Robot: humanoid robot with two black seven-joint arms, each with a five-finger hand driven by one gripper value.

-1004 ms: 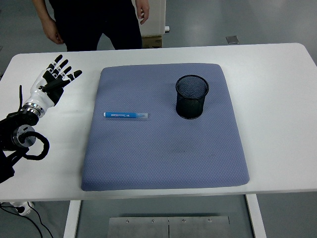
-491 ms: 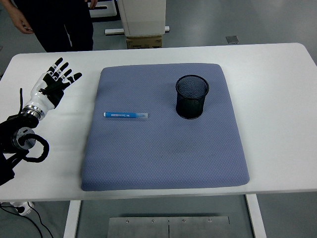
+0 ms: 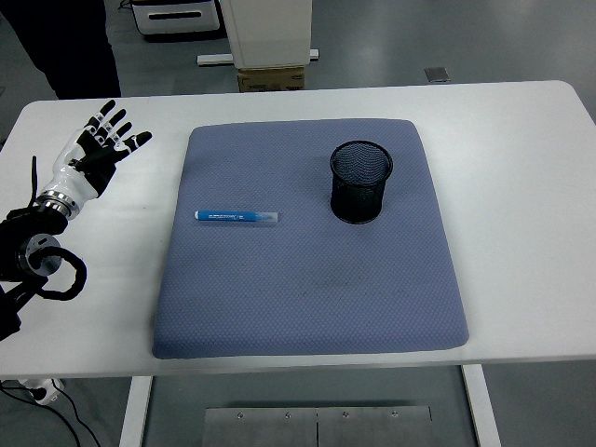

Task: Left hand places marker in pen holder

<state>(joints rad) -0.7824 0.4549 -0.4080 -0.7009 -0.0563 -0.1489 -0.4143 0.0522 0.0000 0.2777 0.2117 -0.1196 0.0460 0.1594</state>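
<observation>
The left hand (image 3: 96, 154) hovered open-fingered near the tabletop's (image 3: 521, 140) left edge, holding nothing. The marker (image 3: 237, 216) lay flat on the mat (image 3: 307, 298), so a pinch across its middle looked best before lifting it toward the upright pen holder (image 3: 360, 182).

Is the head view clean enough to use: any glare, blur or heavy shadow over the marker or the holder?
Head view: lighting is even and soft, no glare on the white table; the marker is sharp, with only a thin shadow on the blue mat; the mesh pen holder is crisp, its inside dark; the left hand, fingers spread, shows no motion blur.
</observation>
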